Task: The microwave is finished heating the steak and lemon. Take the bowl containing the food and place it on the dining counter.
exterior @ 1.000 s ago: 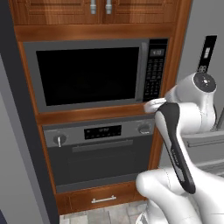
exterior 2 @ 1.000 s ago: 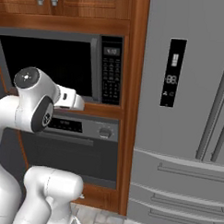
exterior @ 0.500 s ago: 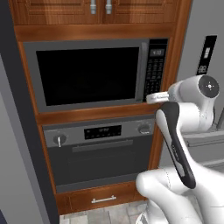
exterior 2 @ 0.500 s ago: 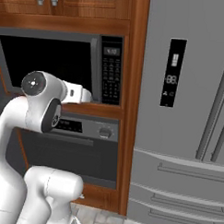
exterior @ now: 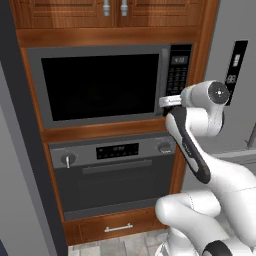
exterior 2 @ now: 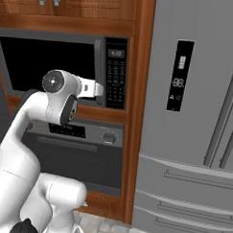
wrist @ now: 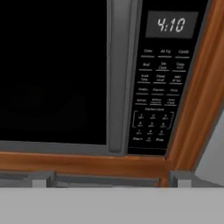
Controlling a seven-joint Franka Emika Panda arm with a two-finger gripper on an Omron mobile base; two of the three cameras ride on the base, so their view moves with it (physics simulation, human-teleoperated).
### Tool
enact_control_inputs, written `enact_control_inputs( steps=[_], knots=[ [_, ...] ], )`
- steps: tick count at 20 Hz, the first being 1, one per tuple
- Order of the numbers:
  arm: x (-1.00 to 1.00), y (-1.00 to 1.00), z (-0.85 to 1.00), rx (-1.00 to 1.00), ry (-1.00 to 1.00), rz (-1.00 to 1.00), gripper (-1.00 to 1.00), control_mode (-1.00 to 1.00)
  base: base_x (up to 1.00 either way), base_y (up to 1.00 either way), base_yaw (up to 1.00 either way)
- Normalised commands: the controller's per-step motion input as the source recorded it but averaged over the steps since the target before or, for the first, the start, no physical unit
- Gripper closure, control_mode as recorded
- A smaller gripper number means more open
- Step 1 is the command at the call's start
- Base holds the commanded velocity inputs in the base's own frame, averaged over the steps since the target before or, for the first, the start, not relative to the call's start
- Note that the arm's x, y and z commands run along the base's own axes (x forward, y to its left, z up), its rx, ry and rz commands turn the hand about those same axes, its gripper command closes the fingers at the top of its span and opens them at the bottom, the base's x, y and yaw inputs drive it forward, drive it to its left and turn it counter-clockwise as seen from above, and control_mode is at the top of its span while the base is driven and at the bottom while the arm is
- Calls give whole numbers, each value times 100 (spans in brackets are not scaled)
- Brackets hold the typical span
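Observation:
The microwave (exterior: 100,85) is built into the wood cabinet wall, its black glass door shut. Its button panel (exterior: 177,75) sits at the right; the display (wrist: 171,25) reads 4:10. My gripper (exterior: 165,102) hovers close in front of the door's lower right corner, beside the panel, and points at the microwave (exterior 2: 49,62). In the hand view my gripper (wrist: 111,180) is open, its fingertips (wrist: 41,178) wide apart with nothing between them, just below the microwave (wrist: 52,70). The bowl, steak and lemon are hidden behind the dark door. The dining counter is out of view.
A knobbed oven (exterior: 115,170) sits directly under the microwave, with a drawer (exterior: 117,227) below it. A tall grey fridge (exterior 2: 190,117) stands to the right, past a wood post (exterior 2: 138,90). Upper cabinet doors (exterior: 110,10) hang above.
My arm has lifted and swung the hand up from the ledge under the microwave to the door's lower right corner. The jaws have stayed open.

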Motion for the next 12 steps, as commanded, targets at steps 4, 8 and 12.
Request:
enact_control_inputs(
  steps=[4,8,12],
  knots=[
    [100,0,-2,0,-1,-1,-100,-100,0,0,0],
    [91,-2,-6,0,0,-2,-100,-100,0,0,0],
    [83,-4,-3,0,0,0,-100,-100,0,0,0]
  ],
)
